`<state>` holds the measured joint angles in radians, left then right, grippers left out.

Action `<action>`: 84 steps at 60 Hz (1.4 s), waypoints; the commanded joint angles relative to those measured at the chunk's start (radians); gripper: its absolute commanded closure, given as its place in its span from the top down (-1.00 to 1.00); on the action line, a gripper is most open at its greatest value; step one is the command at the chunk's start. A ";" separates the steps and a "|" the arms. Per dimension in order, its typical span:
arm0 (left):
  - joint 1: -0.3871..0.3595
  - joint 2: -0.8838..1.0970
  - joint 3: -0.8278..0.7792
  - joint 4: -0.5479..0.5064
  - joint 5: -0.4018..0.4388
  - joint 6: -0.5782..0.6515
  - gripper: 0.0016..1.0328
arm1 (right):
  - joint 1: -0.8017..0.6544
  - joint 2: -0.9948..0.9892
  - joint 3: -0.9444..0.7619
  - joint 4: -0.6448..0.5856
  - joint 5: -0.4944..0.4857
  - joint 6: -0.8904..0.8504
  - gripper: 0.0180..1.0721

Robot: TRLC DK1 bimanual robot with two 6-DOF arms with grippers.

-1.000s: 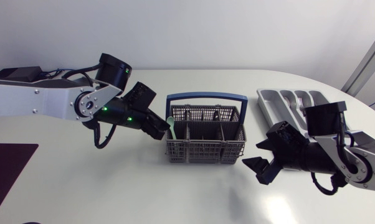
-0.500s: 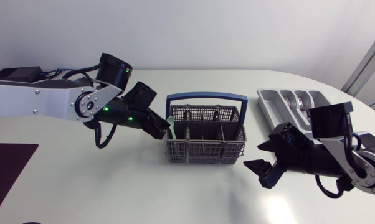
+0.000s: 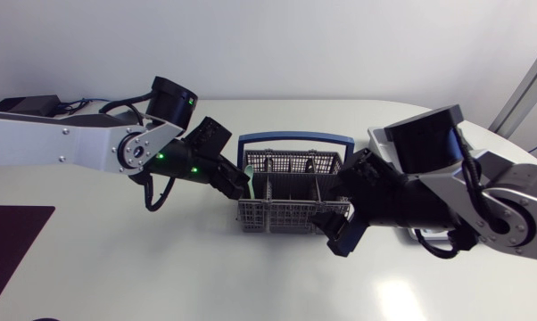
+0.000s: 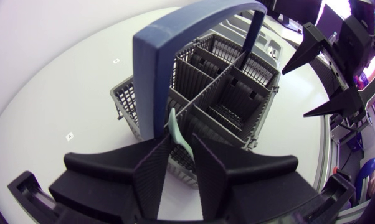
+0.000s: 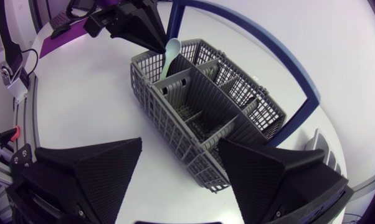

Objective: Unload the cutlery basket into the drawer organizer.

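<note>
Obs. The grey plastic mesh cutlery basket (image 3: pixel 295 212) with the blue arched handle stands upright near the middle of the white surface (image 3: pixel 161 267). Its inner dividers split it into several compartments.

A pale green plastic spoon (image 3: pixel 245 170) stands in the compartment at the basket's left end, leaning a little, with its upper end above the rim. In the right wrist view the spoon (image 5: pixel 170 53) is at the far corner of the basket (image 5: pixel 206 106). We see no other cutlery in the compartments that show.

Left tool (image 3: pixel 237 183): at the basket's left end, clenched on the upper part of the spoon. In the left wrist view the spoon (image 4: pixel 177 129) runs up through the narrow gap of the tool (image 4: pixel 182 144), a finger (image 4: pixel 151 171) pressing on each side, and the basket (image 4: pixel 237 93) lies just ahead.

Right tool (image 3: pixel 337 225): released, fingers spread wide, at the basket's right front corner with nothing between them. In its own view the tool (image 5: pixel 180 142) hangs over the near end of the basket.

The light grey plastic drawer organizer (image 3: pixel 377 141) sits to the right of the basket. Most of it is hidden behind the right arm, so we cannot tell its contents.
</note>
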<state>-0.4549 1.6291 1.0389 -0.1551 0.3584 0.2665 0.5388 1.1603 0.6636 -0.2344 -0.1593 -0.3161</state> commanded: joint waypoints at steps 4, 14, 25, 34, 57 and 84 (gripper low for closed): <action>-0.011 0.032 0.023 0.025 -0.003 0.010 -0.44 | 0.009 0.029 -0.001 0.026 0.006 0.029 0.69; -0.014 0.035 0.000 0.068 -0.027 -0.001 -0.44 | 0.009 0.026 -0.016 0.026 0.004 0.029 0.69; -0.048 0.006 -0.077 0.190 -0.108 -0.009 -0.44 | 0.009 0.022 -0.035 0.033 0.000 0.029 0.69; -0.084 -0.005 -0.125 0.284 -0.176 -0.010 -0.44 | 0.009 0.016 -0.048 0.040 -0.002 0.026 0.69; -0.113 0.025 -0.158 0.410 -0.223 -0.015 -0.44 | 0.009 0.004 -0.070 0.052 -0.005 0.026 0.69; -0.130 0.112 -0.134 0.473 -0.225 -0.004 -0.53 | 0.009 0.007 -0.075 0.052 -0.011 0.023 0.69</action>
<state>-0.5732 1.7142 0.9001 0.3130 0.1402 0.2630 0.5423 1.1717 0.6197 -0.1902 -0.1635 -0.3138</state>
